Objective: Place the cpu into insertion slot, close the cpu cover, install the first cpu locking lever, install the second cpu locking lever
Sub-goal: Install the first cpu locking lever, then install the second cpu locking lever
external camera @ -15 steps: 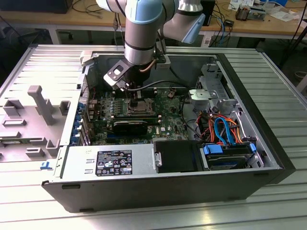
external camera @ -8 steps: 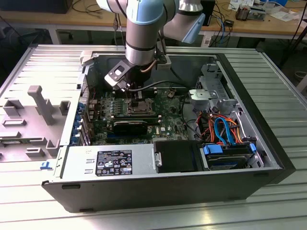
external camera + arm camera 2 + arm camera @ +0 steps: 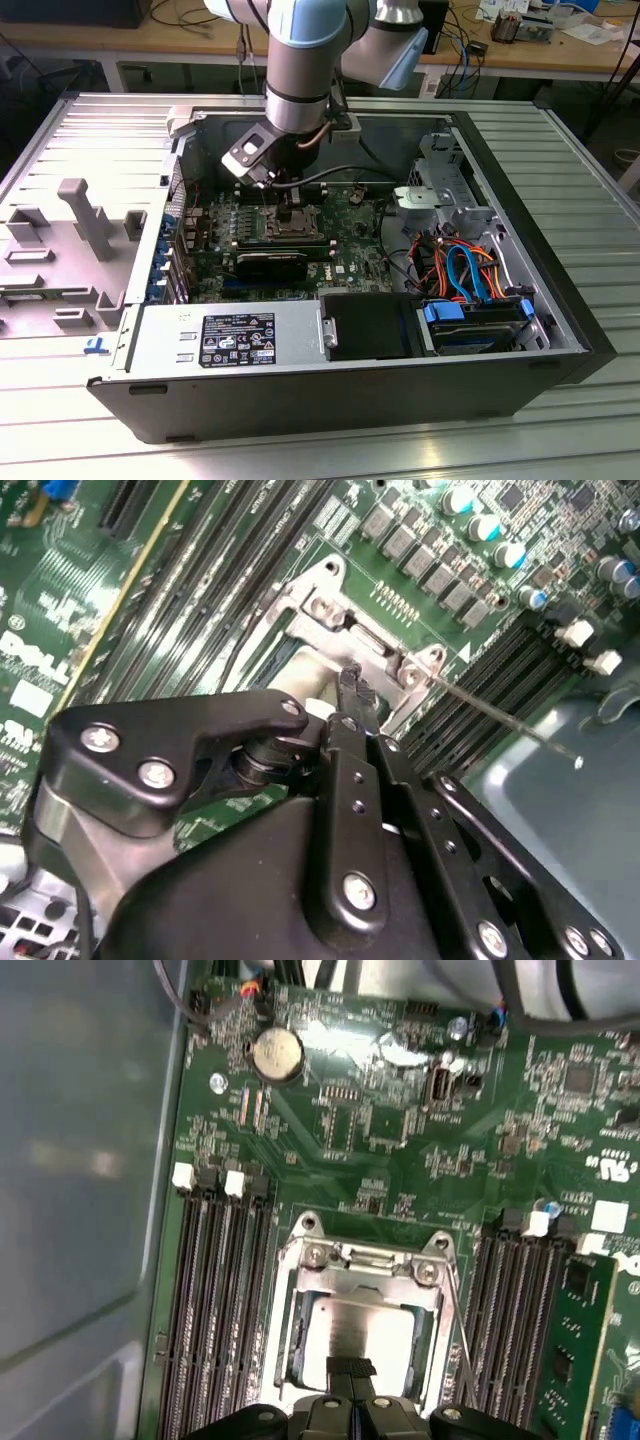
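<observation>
Dull silver square cpu is seated in dark silver-rimmed insertion slot; judged light, stiff, fragile, best gripped by edges. Black gripper is pinched narrow, empty, over it.

Dull silver cpu; silver cpu cover; green circuit board; black fingers.

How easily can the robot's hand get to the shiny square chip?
Yes, quite easily, it seems. In the first wrist view the hand hangs right over the cpu, which shows bare through the window of the cpu cover. Nothing lies between them.
</observation>
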`<state>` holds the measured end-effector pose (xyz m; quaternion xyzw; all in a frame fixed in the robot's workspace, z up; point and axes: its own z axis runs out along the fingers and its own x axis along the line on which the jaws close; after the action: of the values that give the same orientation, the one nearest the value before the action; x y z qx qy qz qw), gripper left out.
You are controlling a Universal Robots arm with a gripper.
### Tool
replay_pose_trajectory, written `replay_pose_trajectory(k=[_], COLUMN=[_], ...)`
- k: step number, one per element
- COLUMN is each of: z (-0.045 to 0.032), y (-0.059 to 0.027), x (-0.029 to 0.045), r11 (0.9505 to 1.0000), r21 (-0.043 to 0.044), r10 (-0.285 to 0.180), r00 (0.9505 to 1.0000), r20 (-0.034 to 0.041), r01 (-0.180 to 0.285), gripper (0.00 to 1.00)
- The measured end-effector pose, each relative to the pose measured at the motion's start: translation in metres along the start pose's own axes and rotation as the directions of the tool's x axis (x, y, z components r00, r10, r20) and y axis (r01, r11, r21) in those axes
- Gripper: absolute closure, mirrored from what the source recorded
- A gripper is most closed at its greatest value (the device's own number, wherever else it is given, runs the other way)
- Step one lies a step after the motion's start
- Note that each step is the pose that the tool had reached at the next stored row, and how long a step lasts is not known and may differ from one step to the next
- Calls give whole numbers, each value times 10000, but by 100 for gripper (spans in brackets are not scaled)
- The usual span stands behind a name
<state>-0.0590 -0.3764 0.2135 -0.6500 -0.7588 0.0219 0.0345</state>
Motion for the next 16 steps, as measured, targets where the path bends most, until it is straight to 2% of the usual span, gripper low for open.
replay_pose_trajectory(k=[3,5,8,10,16], z=[-88,-216,-323,-353,-355], y=[33,27,20,18,18], x=[-4,-2,1,2,1], r11=[10000,10000,10000,10000,10000], r21=[8,2,-7,-10,-9], r10=[-2,-5,-12,-13,-14], r00=[10000,10000,9999,9999,9999], r20=[-39,-93,-152,-163,-162], r01=[2,5,11,13,13], gripper=[89,89,89,89,89])
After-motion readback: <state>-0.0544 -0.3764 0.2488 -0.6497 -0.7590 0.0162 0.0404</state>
